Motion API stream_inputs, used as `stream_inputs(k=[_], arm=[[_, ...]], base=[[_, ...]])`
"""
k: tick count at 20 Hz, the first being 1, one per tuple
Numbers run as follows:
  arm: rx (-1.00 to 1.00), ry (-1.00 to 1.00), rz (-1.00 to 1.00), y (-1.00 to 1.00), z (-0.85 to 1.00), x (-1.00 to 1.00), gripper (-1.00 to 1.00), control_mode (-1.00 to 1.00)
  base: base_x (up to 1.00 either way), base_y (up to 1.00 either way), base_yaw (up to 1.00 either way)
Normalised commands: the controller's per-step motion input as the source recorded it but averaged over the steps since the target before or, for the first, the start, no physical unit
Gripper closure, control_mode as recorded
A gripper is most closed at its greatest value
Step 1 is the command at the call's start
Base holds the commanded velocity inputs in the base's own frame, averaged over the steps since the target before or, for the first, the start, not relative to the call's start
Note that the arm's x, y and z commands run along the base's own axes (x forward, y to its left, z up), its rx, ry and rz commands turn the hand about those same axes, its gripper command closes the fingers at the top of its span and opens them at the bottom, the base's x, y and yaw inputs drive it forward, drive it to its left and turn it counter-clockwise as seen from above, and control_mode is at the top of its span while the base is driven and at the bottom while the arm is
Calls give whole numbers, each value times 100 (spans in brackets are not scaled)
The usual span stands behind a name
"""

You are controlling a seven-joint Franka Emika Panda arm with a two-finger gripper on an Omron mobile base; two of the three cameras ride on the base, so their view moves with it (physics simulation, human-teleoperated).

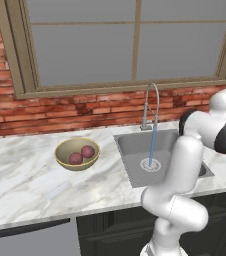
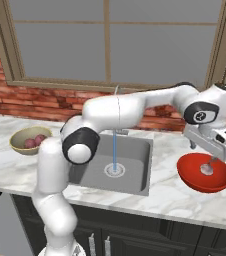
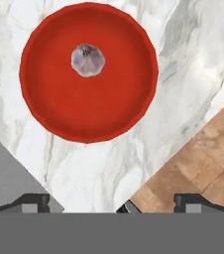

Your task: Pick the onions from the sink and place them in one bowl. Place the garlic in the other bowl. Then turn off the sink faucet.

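Jaws are spread wide and holding nothing, with the gripper (image 2: 211,159) hanging right above the red bowl (image 2: 205,172) on the bench (image 1: 25,180), to the right of the sink (image 2: 135,165). Garlic (image 3: 87,60) sits loose inside that bowl, close to the middle, so I'd say the drop is done and the hand is parked there simply because that's where it let go. It's pretty much round, no real long axis; the darker nub faces up at the hand camera. Both onions (image 1: 82,154) are side by side in the tan bowl (image 1: 77,153), left of the sink. Faucet (image 1: 151,107) arches over the basin with water running down to the drain, so the lever looks like the one job left.
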Motion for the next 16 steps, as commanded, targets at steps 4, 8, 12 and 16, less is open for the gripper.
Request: stream_inputs(k=[4, 8, 12, 16], arm=[[-32, -20, 5, 100, 8, -55, -100, -100], [-23, -28, 12, 100, 43, -46, -100, -100], [-26, -26, 21, 100, 71, -38, -100, -100], [-32, -24, 31, 98, 68, -28, -100, -100]], base=[[0, 0, 0], [0, 0, 0], [0, 0, 0], [0, 0, 0]])
